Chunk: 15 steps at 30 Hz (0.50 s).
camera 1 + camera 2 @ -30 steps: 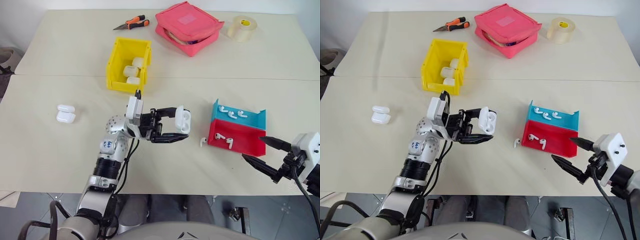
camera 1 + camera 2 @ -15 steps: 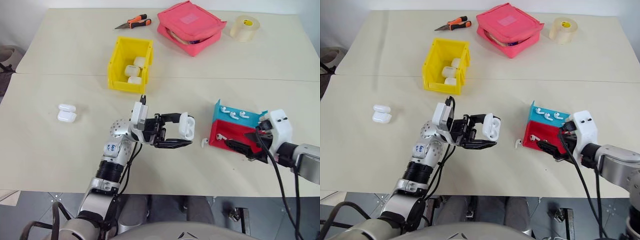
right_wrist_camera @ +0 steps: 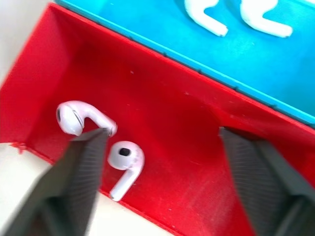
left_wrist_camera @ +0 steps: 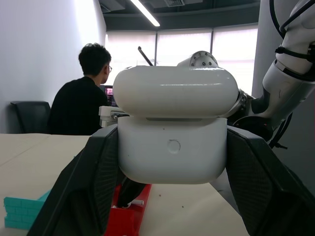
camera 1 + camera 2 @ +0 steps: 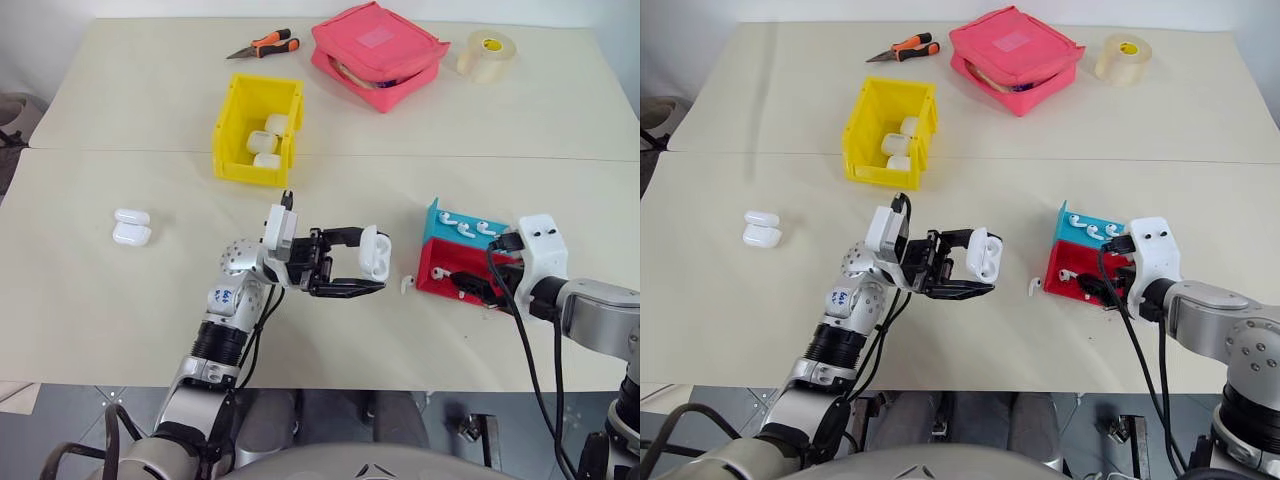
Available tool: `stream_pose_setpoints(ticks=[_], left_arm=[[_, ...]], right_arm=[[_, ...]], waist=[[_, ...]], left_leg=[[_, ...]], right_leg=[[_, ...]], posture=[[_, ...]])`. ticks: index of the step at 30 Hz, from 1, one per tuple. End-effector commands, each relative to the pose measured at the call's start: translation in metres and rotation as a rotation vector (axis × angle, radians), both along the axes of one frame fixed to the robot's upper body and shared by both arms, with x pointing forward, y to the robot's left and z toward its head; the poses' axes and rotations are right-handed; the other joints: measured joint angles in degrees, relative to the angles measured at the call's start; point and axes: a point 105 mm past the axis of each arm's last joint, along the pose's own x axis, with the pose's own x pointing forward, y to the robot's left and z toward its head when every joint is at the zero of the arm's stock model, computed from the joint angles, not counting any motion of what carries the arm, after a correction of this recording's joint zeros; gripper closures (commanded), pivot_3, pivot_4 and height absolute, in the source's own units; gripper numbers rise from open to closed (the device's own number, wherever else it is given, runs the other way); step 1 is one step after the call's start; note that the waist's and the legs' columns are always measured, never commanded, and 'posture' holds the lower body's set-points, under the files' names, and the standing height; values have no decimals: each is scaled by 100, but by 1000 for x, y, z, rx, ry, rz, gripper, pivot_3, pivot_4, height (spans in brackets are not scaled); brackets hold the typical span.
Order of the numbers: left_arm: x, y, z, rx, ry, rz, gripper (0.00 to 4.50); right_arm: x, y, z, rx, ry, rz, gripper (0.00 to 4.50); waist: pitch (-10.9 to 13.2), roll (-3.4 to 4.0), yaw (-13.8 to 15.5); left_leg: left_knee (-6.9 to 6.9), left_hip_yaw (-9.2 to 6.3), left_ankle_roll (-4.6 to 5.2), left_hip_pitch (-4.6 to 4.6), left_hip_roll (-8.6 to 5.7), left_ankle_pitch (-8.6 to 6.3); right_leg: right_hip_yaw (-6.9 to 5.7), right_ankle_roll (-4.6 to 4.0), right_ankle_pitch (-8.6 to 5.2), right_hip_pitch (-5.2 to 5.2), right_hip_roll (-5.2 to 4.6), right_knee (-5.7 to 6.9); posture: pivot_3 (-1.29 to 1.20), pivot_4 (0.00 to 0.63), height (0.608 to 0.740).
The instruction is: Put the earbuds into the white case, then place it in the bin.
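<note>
My left gripper (image 5: pixel 366 262) is shut on the white case (image 5: pixel 374 252) and holds it above the table's middle. The case's (image 4: pixel 173 125) hinge side and small button face the left wrist camera. My right gripper (image 3: pixel 162 132) is open, its fingers (image 3: pixel 86 167) lowered into the red half of the tray (image 5: pixel 440 275). Two earbuds (image 3: pixel 81 118) (image 3: pixel 124 160) lie by one fingertip and neither is gripped. Three more earbuds (image 5: pixel 462 227) lie in the teal half. One earbud (image 5: pixel 406 285) is loose on the table beside the tray. The yellow bin (image 5: pixel 232 130) stands farther back with three cases (image 5: pixel 265 145) inside.
One more white case lies open at the table's left. At the back are a pink pouch (image 5: pixel 378 52), a tape roll (image 5: pixel 484 52) and orange-handled pliers (image 5: pixel 264 46). A person (image 4: pixel 81 98) sits in the background of the left wrist view.
My right arm has swung in from the table's near right edge and tipped its gripper down into the red tray. The left gripper and the case have moved slightly to the right and nearer.
</note>
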Motion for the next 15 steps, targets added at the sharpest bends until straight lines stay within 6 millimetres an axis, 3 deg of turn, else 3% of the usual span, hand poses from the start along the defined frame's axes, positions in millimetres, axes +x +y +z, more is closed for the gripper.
stream_pose_setpoints(ticks=[1, 15], left_arm=[[-4, 1, 8, -27, -40, -2, 1694], [-4, 0, 9, -29, -38, -3, 1694]], right_arm=[[-9, 6, -10, -10, 63, 47, 2301], [-16, 7, -17, -1, 97, 26, 2301]], waist=[[0, 0, 0], [-1, -2, 0]], left_leg=[[0, 0, 0, 0, 0, 0], [0, -1, 0, 1, 3, 0]], right_leg=[[0, 0, 0, 0, 0, 0], [0, 0, 0, 1, 2, -1]], posture=[[0, 150, 740], [0, 150, 740]])
